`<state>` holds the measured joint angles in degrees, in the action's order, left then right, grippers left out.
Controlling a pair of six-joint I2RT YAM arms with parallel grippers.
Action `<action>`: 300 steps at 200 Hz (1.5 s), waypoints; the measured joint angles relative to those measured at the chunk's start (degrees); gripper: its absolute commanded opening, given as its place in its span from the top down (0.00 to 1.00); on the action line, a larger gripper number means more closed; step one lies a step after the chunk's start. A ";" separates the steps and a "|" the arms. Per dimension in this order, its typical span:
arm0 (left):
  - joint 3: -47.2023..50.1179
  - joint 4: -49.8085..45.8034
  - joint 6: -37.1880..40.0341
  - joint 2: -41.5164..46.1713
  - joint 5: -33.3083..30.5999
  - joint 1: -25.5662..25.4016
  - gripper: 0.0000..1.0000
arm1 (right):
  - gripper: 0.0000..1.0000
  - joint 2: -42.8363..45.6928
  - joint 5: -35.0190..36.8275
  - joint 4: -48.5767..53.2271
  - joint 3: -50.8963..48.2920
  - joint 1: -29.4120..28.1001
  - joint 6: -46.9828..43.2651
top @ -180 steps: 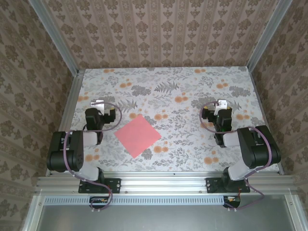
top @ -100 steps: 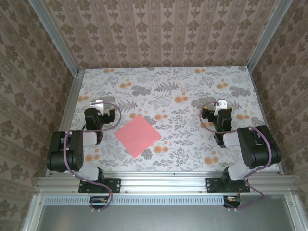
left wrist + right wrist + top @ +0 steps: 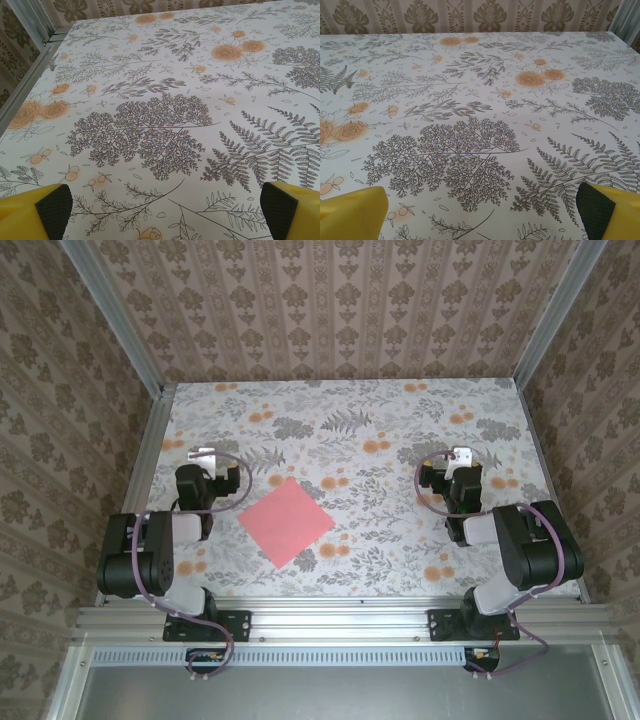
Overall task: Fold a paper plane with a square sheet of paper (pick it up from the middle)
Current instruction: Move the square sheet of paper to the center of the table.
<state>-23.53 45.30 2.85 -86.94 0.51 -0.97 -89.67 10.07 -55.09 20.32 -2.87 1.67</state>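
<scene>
The square sheet of paper (image 3: 286, 521), plain salmon pink, lies flat on the table, turned like a diamond, between the two arms and nearer the left one. My left gripper (image 3: 203, 456) rests to its upper left, apart from it. In the left wrist view my left gripper (image 3: 167, 212) is open, its yellow fingertips (image 3: 50, 207) at the frame's lower corners with only tablecloth between them. My right gripper (image 3: 461, 456) sits far right of the sheet. The right wrist view shows my right gripper (image 3: 485, 207) open too, nothing between its fingertips (image 3: 600, 207).
The table carries a floral cloth (image 3: 350, 430) with grey ferns and orange printed flowers. Aluminium frame rails (image 3: 150, 450) run along the left, right and near edges. Patterned walls close in the back and sides.
</scene>
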 measured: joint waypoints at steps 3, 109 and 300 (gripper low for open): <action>0.00 0.00 0.00 0.00 0.00 0.00 0.00 | 0.00 0.00 0.00 0.00 0.00 0.00 0.00; 0.00 0.00 0.00 0.00 0.00 0.00 0.00 | 0.00 0.00 0.00 -0.02 0.00 0.00 0.00; -4.09 -21.07 -2.21 29.05 3.02 1.81 0.00 | 0.00 17.16 -5.60 28.46 11.04 0.04 2.25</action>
<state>-27.62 24.23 0.64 -57.89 3.53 0.84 -72.51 4.47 -26.63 31.35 -2.83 3.92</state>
